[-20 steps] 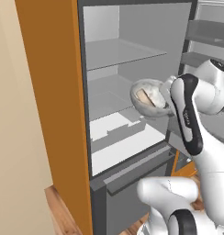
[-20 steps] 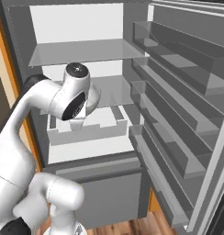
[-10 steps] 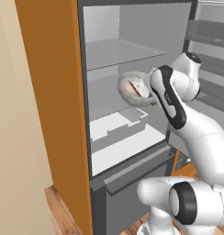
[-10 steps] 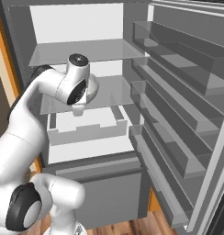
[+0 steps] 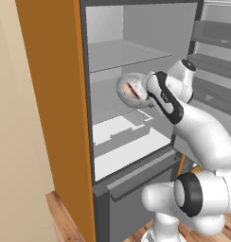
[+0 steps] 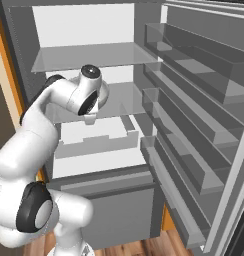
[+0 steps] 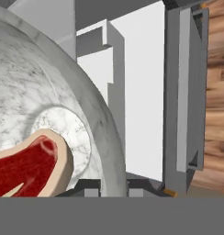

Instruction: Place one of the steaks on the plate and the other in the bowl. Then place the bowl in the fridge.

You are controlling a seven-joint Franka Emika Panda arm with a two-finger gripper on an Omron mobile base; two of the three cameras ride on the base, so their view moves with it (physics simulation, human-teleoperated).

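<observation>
The bowl (image 7: pixel 49 110) ran off the hand view's left edge, and so did the steak (image 7: pixel 26 167) inside it. The hand's fingertips were hidden at the bowl's rim.

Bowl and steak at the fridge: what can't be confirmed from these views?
- Right base view: the arm's wrist hides the bowl.
- Hand view: the bowl and steak are cut off by the left edge.
- Left base view: the bowl is partly behind the arm; the end effector's fingers are hidden.
- The plate and second steak lie outside these frames.
</observation>
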